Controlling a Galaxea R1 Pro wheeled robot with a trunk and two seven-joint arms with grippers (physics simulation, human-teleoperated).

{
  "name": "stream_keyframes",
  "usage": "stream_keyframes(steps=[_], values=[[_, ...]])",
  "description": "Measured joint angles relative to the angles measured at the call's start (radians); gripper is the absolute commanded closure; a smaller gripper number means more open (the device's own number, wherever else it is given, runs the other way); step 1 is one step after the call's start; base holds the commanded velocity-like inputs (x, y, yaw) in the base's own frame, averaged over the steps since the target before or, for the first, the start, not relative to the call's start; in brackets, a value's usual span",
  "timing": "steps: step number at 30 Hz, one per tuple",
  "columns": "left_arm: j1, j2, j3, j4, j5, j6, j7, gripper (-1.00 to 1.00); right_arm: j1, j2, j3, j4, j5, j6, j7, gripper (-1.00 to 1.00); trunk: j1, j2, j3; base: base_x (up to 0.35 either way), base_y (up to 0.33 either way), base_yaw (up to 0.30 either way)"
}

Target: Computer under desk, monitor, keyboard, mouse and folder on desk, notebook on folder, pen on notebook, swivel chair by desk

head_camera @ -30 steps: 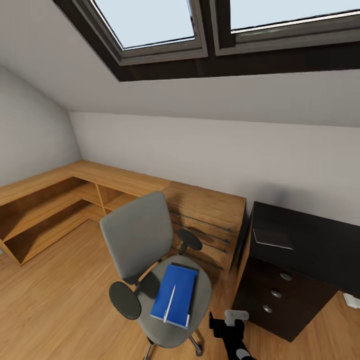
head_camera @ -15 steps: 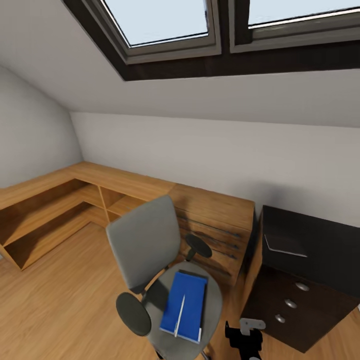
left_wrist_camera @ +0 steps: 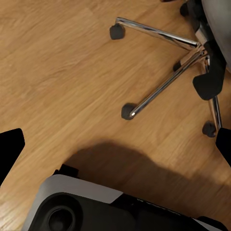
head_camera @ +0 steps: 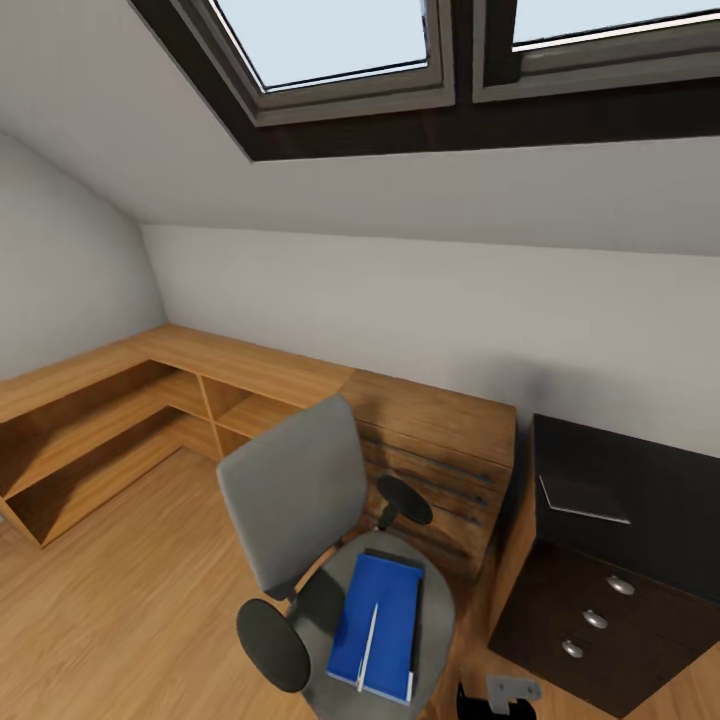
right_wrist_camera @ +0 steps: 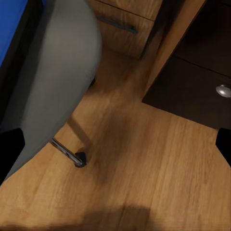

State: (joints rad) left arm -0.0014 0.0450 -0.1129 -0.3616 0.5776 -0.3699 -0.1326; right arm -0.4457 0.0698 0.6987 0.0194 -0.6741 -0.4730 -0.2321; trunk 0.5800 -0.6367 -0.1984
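1. Head view: the swivel chair (head_camera: 335, 560) stands on the light wood floor (head_camera: 120, 610) of the bedroom, under two dark-framed skylights (head_camera: 340, 50). On its grey seat lies the folder (head_camera: 385, 620), bright blue, with the pen (head_camera: 367, 647) lying white along it. To the right is the desk (head_camera: 610, 520), black-topped with round silver knobs on its drawers, and the notebook (head_camera: 583, 497) lies flat on its top. Beyond the chair runs a light wood cabinet (head_camera: 420, 450) with bar handles. Low at the near edge, a dark part of the right arm (head_camera: 497, 697) pokes in (too little of it to read the pincer).

2. Left wrist view: the chair's silver star base (left_wrist_camera: 168, 77) and black castors stand on the floor. The left gripper (left_wrist_camera: 115, 144) has its two dark fingertips (left_wrist_camera: 10, 149) far apart, open, holding nothing.

3. Right wrist view: the grey seat edge, a strip of blue folder (right_wrist_camera: 14, 24) and a desk drawer knob (right_wrist_camera: 223, 90) show. The right gripper (right_wrist_camera: 115, 149) seems likewise spread wide and empty.
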Motion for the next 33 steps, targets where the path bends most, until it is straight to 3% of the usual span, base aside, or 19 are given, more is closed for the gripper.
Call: stream_keyframes(steps=[33], values=[[0.000,-0.004,0.000,0.000,0.001,0.000,0.000,-1.00,0.005,0.000,0.000,0.000,0.000,0.000,0.000,-1.00,0.000,0.000,0.000,0.001,0.084,0.000]])
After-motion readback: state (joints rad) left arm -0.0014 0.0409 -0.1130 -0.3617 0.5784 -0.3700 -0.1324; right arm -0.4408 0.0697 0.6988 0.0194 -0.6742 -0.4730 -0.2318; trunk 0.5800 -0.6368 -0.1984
